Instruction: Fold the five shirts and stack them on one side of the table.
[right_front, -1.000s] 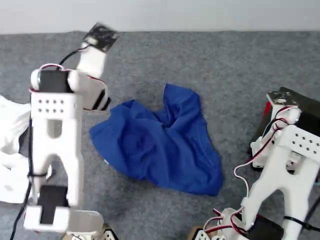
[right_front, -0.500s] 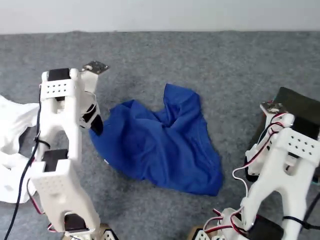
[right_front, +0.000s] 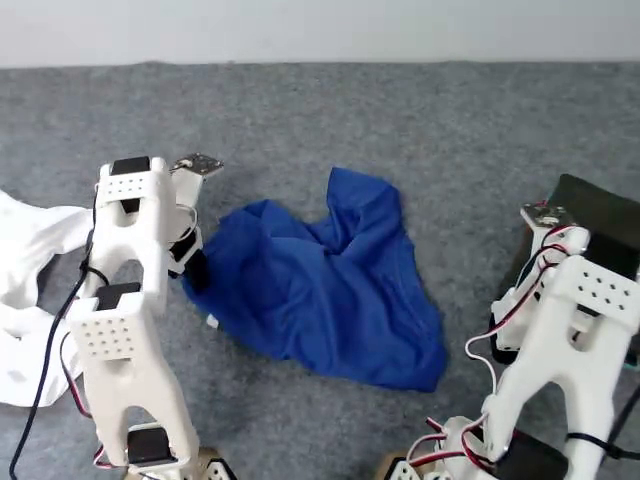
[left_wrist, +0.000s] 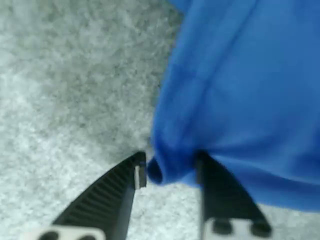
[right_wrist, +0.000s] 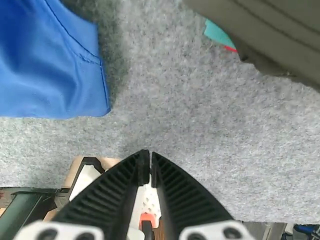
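Note:
A crumpled blue shirt (right_front: 330, 285) lies in the middle of the grey table. My left gripper (right_front: 192, 262) is down at the shirt's left edge. In the left wrist view the left gripper (left_wrist: 170, 167) is open, with a rolled fold of the blue shirt (left_wrist: 240, 90) between its two fingers. My right arm (right_front: 580, 300) stands folded back at the right. The right gripper (right_wrist: 150, 155) is shut on nothing above bare carpet, and a corner of the blue shirt (right_wrist: 50, 65) lies off to one side of it.
White shirts (right_front: 30, 290) are heaped at the table's left edge. A dark folded stack (right_front: 600, 215) lies at the right edge; the right wrist view shows this stack (right_wrist: 270, 30) with teal and red cloth under it. Bare grey carpet (right_front: 400, 120) lies beyond the shirt.
The left arm has swung down from a raised pose and brought its gripper onto the blue shirt's left edge. The right arm shifted slightly, then kept still.

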